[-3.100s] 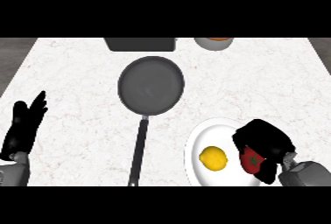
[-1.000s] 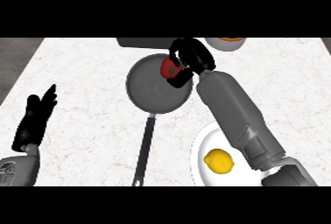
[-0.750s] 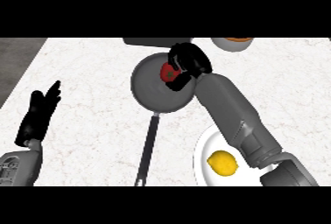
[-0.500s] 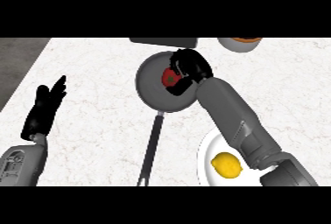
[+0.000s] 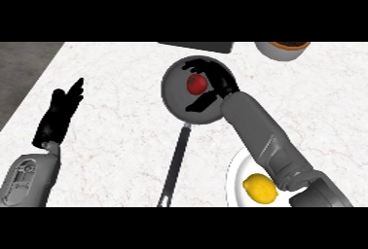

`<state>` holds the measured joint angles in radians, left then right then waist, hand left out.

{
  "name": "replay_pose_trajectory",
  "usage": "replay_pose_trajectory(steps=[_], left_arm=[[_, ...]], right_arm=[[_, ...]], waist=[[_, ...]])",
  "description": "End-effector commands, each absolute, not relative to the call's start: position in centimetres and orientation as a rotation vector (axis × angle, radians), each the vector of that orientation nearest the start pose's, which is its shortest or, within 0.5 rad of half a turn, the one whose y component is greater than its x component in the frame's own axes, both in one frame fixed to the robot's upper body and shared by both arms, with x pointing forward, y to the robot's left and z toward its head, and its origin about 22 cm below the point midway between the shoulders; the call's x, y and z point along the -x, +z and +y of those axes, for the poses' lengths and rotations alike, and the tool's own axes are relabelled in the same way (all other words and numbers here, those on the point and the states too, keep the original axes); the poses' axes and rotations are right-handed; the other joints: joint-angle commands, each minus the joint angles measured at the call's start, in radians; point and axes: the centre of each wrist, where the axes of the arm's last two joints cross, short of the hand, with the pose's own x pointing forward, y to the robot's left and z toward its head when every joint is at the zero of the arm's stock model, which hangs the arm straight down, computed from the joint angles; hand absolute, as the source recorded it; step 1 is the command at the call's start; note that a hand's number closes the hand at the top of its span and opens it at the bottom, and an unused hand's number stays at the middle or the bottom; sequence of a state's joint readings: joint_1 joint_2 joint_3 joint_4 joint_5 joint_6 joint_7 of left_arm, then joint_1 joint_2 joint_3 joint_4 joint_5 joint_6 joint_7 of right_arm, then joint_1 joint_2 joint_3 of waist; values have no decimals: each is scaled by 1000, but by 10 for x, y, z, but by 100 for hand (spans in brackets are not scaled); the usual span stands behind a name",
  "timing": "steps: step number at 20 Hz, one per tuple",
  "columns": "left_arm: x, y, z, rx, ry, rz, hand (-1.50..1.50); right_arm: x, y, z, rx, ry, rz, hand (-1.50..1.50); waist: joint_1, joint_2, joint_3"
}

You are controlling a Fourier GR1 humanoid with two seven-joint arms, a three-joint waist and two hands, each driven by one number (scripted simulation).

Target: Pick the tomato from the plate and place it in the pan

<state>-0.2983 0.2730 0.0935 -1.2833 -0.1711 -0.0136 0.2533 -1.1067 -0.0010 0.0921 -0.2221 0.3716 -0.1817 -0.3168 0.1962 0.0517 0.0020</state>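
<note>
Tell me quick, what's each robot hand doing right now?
Left robot hand: open, holding nothing, resting at the left.
Right robot hand: open around the round red tomato, over the dark grey frying pan.

The tomato [image 5: 195, 83] has gone from the plate [image 5: 237, 171] into the pan [image 5: 176, 99], and the right robot hand [image 5: 215, 85] has spread open over it.

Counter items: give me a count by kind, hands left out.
Tomato: 1
Lemon: 1
Pan: 1
Plate: 1
Bowl: 1
Dark tray-like object at the far edge: 1
Total: 6
</note>
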Motion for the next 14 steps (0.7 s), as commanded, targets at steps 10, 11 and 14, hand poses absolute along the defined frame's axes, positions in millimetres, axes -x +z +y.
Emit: replay_pose_trajectory(steps=[10, 11, 14], left_arm=[[-318, 26, 294, -390, -241, -1282, 0], [-317, 30, 300, -404, -220, -1283, 0], [-316, 34, 302, -412, -223, -1267, 0]], right_arm=[[-436, 52, -93, 178, 488, -1779, -150], [-436, 52, -94, 163, 460, -1789, -150], [-434, 42, -99, 179, 400, -1765, -150]], waist=[[-4, -1, -1], [-31, -10, 0], [-46, -13, 0]])
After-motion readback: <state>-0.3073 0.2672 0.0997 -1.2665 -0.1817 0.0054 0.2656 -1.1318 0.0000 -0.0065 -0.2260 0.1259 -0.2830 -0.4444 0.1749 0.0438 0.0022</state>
